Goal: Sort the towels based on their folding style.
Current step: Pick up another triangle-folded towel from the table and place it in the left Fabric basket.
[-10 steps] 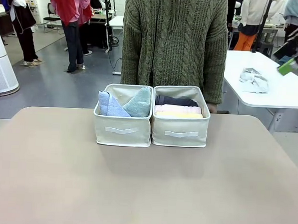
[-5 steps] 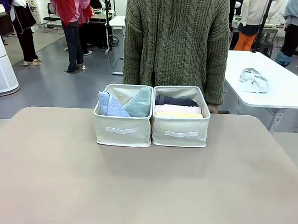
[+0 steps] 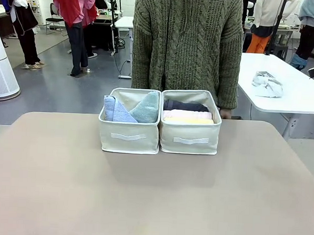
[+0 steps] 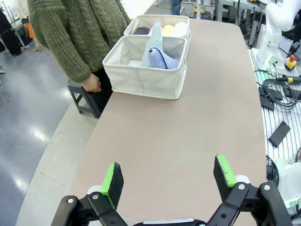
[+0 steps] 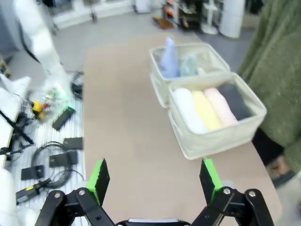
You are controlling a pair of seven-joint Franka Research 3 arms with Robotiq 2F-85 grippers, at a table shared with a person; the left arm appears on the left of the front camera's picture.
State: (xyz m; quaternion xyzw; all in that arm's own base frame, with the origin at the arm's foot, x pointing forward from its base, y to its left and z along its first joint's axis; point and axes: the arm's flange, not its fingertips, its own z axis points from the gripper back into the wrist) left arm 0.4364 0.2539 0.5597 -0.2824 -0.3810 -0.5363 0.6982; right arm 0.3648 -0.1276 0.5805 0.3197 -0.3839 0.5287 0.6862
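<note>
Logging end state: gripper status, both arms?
Left gripper: open, holding nothing, above the table.
Right gripper: open, holding nothing.

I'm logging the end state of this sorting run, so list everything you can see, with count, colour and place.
fabric bins: two, cream, side by side at the table's far middle
cone towels: two, light blue and grey-teal, in the robot's-left bin
rolled towels: four, white, yellow, pink, dark grey, in the right bin
table: one, beige
crumpled cloth: one, grey-white, on the white side table
person: one, green knit sweater, behind the bins
left gripper: open, above the table
right gripper: open, above the table
</note>
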